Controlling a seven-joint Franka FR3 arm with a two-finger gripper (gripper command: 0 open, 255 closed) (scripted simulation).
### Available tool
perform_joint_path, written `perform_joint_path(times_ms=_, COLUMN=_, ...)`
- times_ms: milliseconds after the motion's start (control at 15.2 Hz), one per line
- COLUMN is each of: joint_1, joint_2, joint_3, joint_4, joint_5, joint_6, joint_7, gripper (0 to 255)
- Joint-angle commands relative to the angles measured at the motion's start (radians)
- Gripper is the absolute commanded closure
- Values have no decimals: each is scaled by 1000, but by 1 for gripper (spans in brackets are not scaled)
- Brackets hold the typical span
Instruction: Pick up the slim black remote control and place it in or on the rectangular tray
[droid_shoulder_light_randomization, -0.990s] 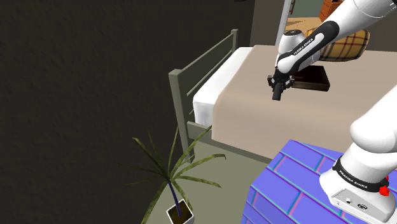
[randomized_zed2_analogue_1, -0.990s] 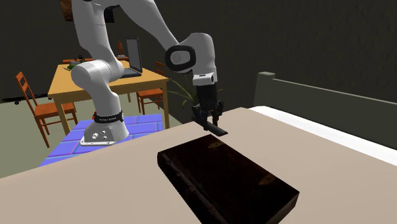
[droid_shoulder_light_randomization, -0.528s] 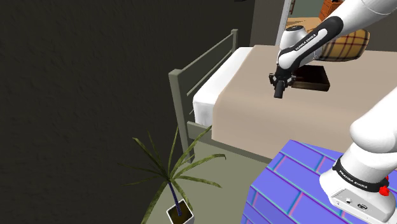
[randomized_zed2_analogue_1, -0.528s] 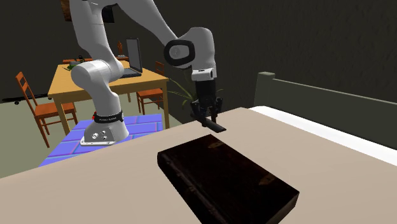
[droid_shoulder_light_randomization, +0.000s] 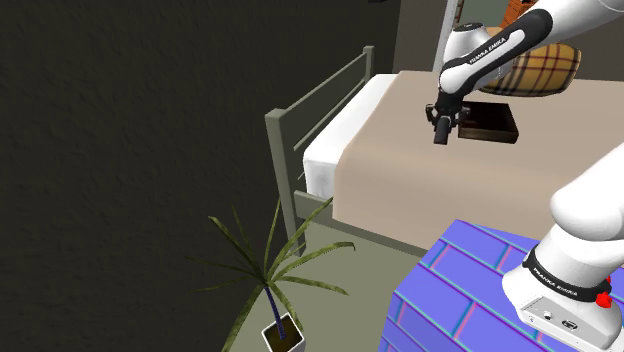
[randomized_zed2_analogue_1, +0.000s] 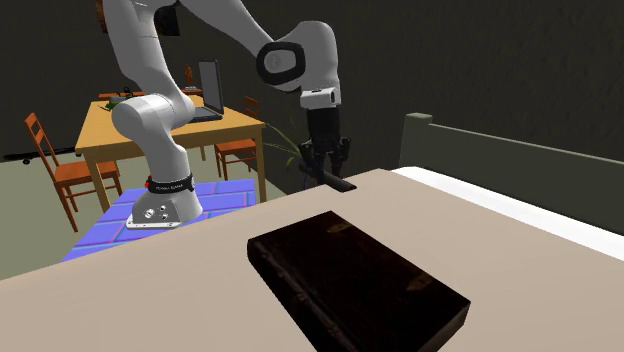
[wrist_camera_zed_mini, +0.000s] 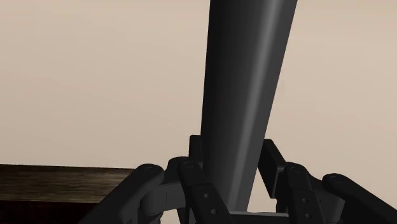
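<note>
Foreground holds the dark rectangular tray (randomized_zed2_analogue_1: 360, 280), flat on the beige bed cover (randomized_zed2_analogue_1: 530, 260). Just past its far corner the gripper (randomized_zed2_analogue_1: 325, 176) clamps the slim black remote (randomized_zed2_analogue_1: 340, 184), aloft over the cover. Farther off: blue tiled stand (randomized_zed2_analogue_1: 225, 190), wooden table (randomized_zed2_analogue_1: 140, 125), chairs (randomized_zed2_analogue_1: 75, 172), dark walls (randomized_zed2_analogue_1: 480, 70).

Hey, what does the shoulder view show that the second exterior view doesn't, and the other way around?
Shoulder view: a plaid pillow behind the dark tray. Second exterior view: a wooden table carrying a laptop, with orange chairs beside it. Both: the gripper shut on the slim dark remote above the beige bed, the tray, and the blue stand.
</note>
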Motion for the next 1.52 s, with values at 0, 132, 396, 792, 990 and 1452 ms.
perform_joint_path(times_ms=0, joint_1=3, joint_2=-15, joint_3=2, joint_4=16, joint_5=7, joint_6=-31, joint_7=-6, gripper=255)
perform_joint_path(times_ms=132, joint_1=4, joint_2=-31, joint_3=3, joint_4=28, joint_5=12, joint_6=-59, joint_7=-13, gripper=255)
perform_joint_path(times_ms=396, joint_1=7, joint_2=-59, joint_3=4, joint_4=56, joint_5=22, joint_6=-114, joint_7=-26, gripper=255)
perform_joint_path(times_ms=792, joint_1=-10, joint_2=-51, joint_3=-25, joint_4=107, joint_5=34, joint_6=-147, joint_7=-87, gripper=255)
perform_joint_path(times_ms=990, joint_1=-38, joint_2=-1, joint_3=-69, joint_4=154, joint_5=49, joint_6=-132, joint_7=-166, gripper=255)
perform_joint_path(times_ms=1452, joint_1=-106, joint_2=142, joint_3=-153, joint_4=304, joint_5=119, joint_6=-116, joint_7=-359, gripper=255)
